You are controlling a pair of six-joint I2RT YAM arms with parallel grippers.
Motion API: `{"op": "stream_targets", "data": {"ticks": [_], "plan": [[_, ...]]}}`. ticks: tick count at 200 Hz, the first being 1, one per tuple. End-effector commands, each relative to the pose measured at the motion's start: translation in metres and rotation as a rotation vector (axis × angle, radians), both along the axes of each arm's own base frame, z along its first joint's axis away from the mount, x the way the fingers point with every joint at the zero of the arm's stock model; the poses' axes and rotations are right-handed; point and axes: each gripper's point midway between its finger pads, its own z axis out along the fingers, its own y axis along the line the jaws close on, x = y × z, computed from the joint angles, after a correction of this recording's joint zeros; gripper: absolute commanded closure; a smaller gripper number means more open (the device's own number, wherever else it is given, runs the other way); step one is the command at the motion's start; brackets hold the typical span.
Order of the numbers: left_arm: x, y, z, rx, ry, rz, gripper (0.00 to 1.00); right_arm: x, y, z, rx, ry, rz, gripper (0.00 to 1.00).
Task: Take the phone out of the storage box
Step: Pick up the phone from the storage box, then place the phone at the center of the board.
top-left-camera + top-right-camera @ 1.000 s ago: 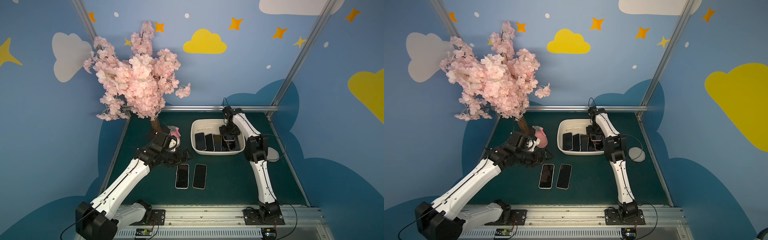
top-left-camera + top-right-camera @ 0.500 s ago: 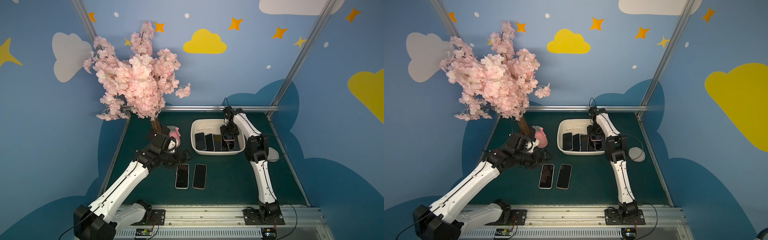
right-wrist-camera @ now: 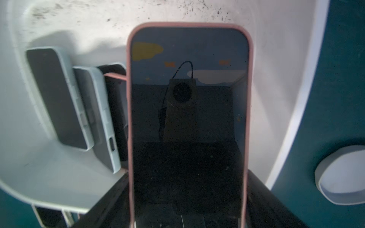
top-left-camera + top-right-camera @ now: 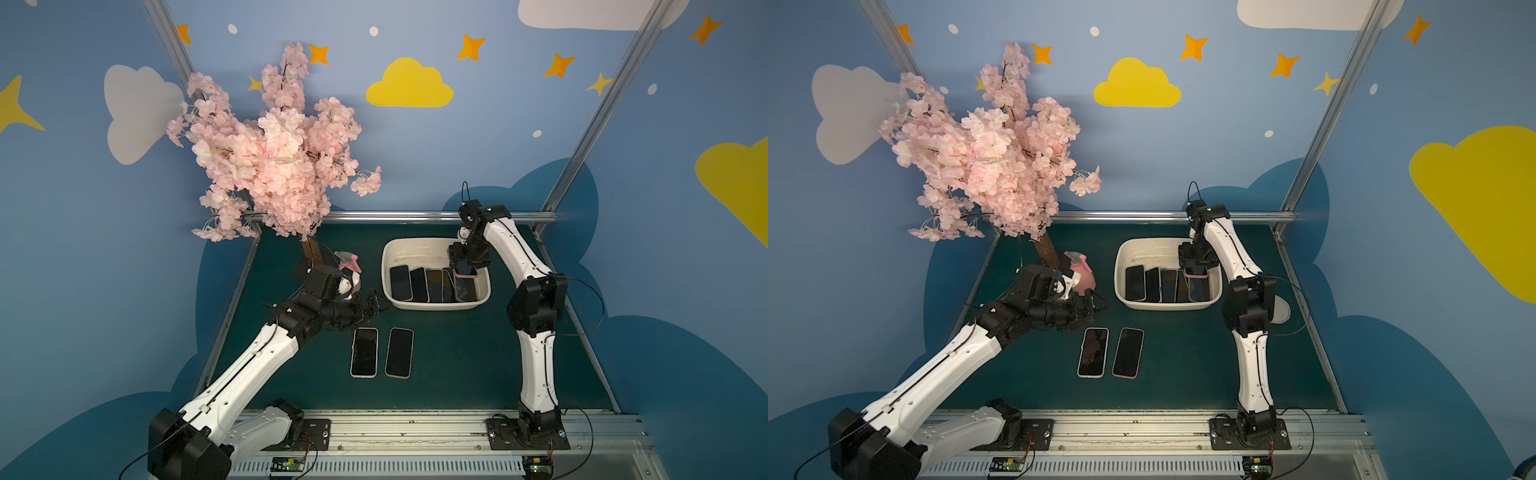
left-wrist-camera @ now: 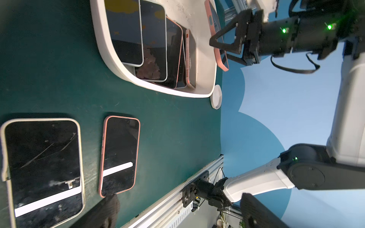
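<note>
The cream-white storage box [image 4: 432, 306] [image 4: 1166, 306] stands at the back right of the green mat. My right gripper [image 4: 465, 272] [image 4: 1197, 272] [image 3: 187, 197] is over its right end, shut on a pink-cased phone [image 4: 465, 284] [image 4: 1198, 286] [image 3: 187, 118] [image 5: 217, 39]. That phone is held nearly flat above the box, screen toward the wrist camera. Several more phones [image 4: 419, 284] [image 3: 59, 98] lean side by side in the box. My left gripper [image 4: 374, 301] [image 4: 1090, 303] [image 5: 177, 213] is open with nothing in it, left of the box.
Two phones [image 4: 364, 352] [image 4: 399, 352] [image 5: 42, 167] lie flat, side by side, on the mat in front of the box. A pink spray bottle [image 4: 349, 266] and a blossom tree [image 4: 270, 153] stand at the back left. A white round disc [image 4: 1281, 309] lies right of the box.
The right gripper's jaws have narrowed onto the pink-cased phone. The left arm has barely moved.
</note>
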Motion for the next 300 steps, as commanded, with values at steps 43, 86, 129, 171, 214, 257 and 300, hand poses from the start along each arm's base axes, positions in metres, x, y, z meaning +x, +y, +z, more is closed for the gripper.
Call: {"op": "stream_targets", "data": {"ticks": [43,86,129,171,214,257,300], "plan": [[0.01,-0.04,0.022,-0.085,-0.095,-0.052,0.0,-0.086,0.034,0.05,0.203,0.001,0.054,0.31],[0.013,-0.067,0.014,-0.092,-0.074,-0.091,0.01,-0.16,0.046,0.054,0.265,0.011,0.089,0.31],[0.009,-0.085,0.005,-0.062,-0.066,-0.115,0.01,-0.217,0.04,0.03,0.272,0.033,0.031,0.31],[-0.002,-0.089,-0.011,-0.042,-0.027,-0.115,0.01,-0.246,0.042,0.005,0.276,0.039,0.001,0.32],[-0.01,-0.092,-0.03,-0.029,0.012,-0.117,0.0,-0.251,0.051,-0.006,0.259,0.029,0.029,0.32],[-0.015,-0.086,-0.04,0.001,0.027,-0.104,0.0,-0.258,0.062,-0.043,0.21,0.091,0.021,0.32],[-0.022,-0.069,-0.044,0.058,0.028,-0.08,0.0,-0.261,0.08,-0.072,0.131,0.126,0.058,0.31]]}}
